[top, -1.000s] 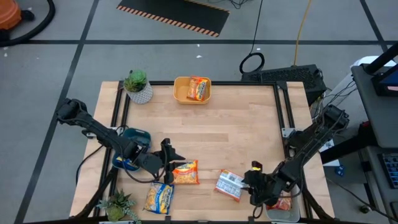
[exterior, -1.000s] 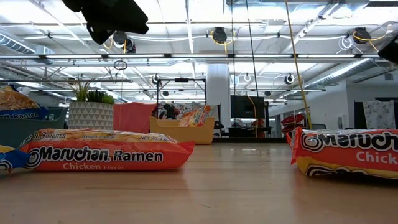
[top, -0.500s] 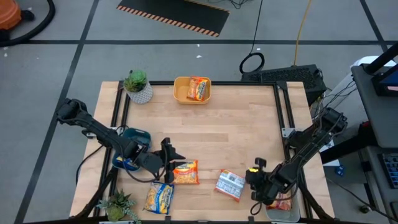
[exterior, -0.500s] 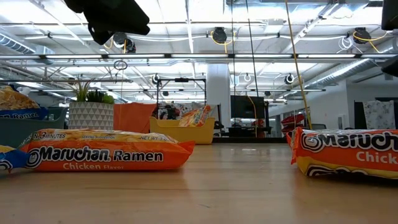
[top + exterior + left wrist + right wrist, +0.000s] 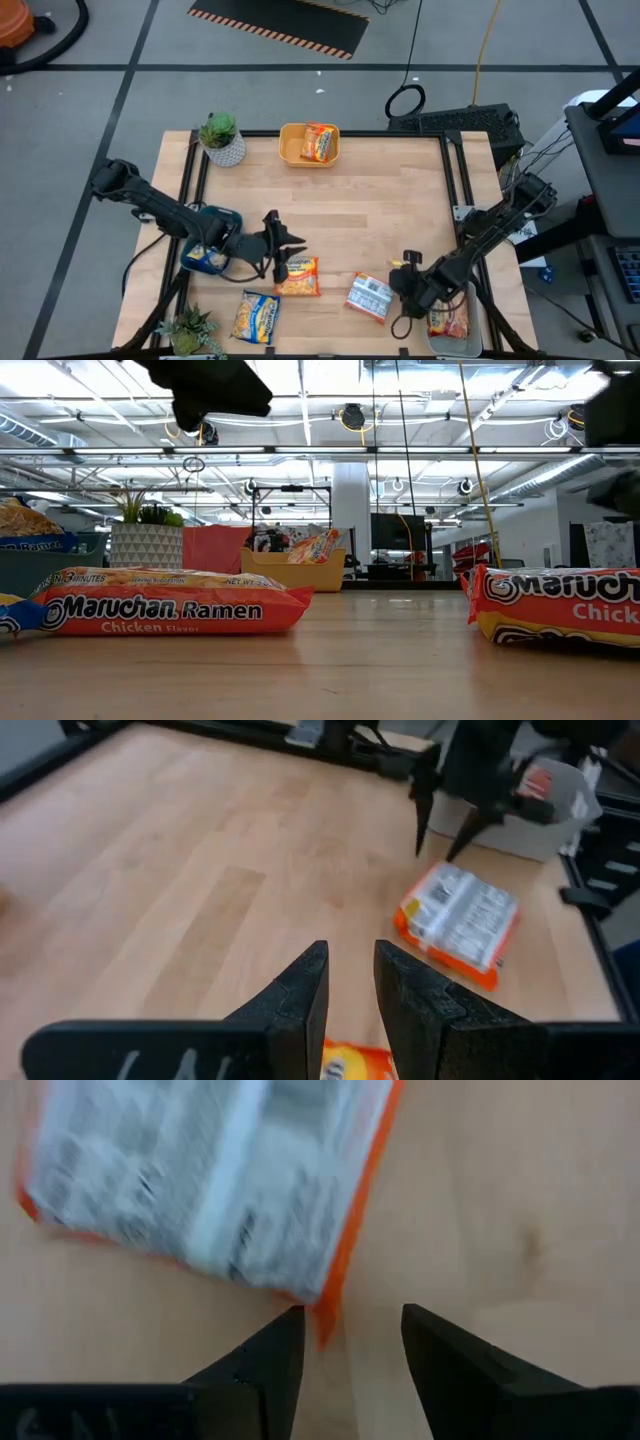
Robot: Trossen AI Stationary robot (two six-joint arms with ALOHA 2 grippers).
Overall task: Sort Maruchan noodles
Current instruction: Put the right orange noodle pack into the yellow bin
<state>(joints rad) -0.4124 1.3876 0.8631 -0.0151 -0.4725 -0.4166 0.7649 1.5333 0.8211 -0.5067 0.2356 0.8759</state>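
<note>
The right end effector (image 5: 345,1342), fingers parted and holding nothing, hovers just beside the face-down orange-edged Maruchan packet (image 5: 371,297) on the tabletop (image 5: 380,220), while the left end effector (image 5: 349,982), narrowly parted and empty, hangs above another orange packet (image 5: 297,276).

Even, bright overhead light fills the scene. In the low view, ceiling strip lights (image 5: 300,420) glare white and wash out the room behind, while the near tabletop (image 5: 330,670) is soft and out of focus. From above, shadows under the arms are faint and short. The right wrist view is smeared by motion blur: the grey-backed ramen packet (image 5: 210,1180) just ahead of the jaws has unreadable print. The left wrist view is blurred too, worst toward its edges; the packet (image 5: 460,920) beyond the jaws is not legible.
</note>
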